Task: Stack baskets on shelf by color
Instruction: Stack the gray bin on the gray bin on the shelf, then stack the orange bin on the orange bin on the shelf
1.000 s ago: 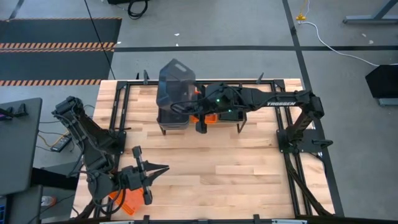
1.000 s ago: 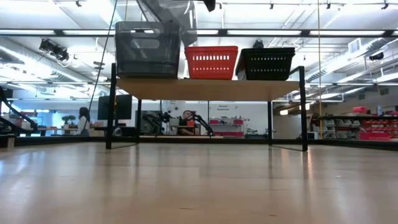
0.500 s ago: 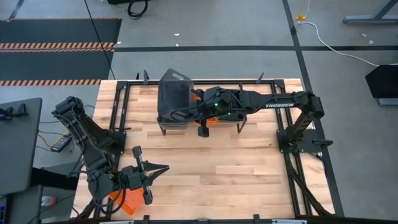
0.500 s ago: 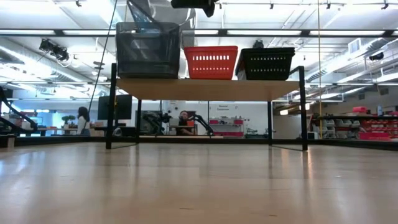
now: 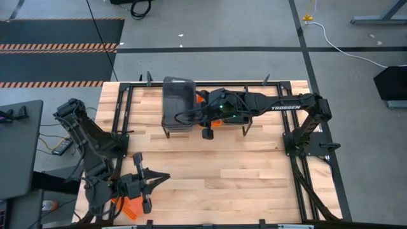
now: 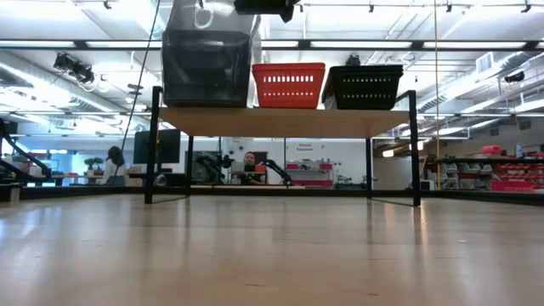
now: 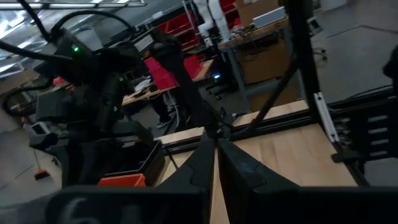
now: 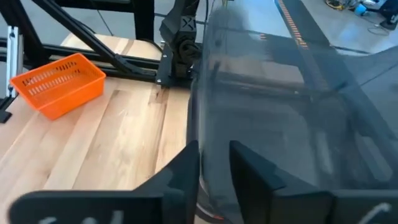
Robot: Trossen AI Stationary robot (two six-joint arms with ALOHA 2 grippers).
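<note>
The right gripper [image 5: 193, 116] reaches across the upper middle of the high view, its fingers [image 8: 180, 171] opening to let go of the wall of a grey basket [image 5: 177, 102] (the wall runs between them in the right wrist view). That basket sits at the left end of the shelf [image 6: 285, 121]; in the low view it looks nested into or stacked on another grey one beneath, though where one ends and the other begins is hard to make out. Just beside it, in the middle of the shelf, stands an orange basket [image 6: 288, 84], and at the right end a black basket [image 6: 365, 87], all three in a row and close together.

The left gripper [image 5: 158, 179] waits at the lower left of the high view, high over the wooden surface [image 5: 241, 172], its fingers [image 7: 205, 155] together, the tips meeting in the left wrist view. Another orange basket [image 5: 129, 207] lies near the lower left edge of the surface, partly hidden under that arm; it also appears at the upper left of the right wrist view, well apart from the shelf.

A person [image 6: 111, 163] stands in the room beyond, at the left of the low view.
</note>
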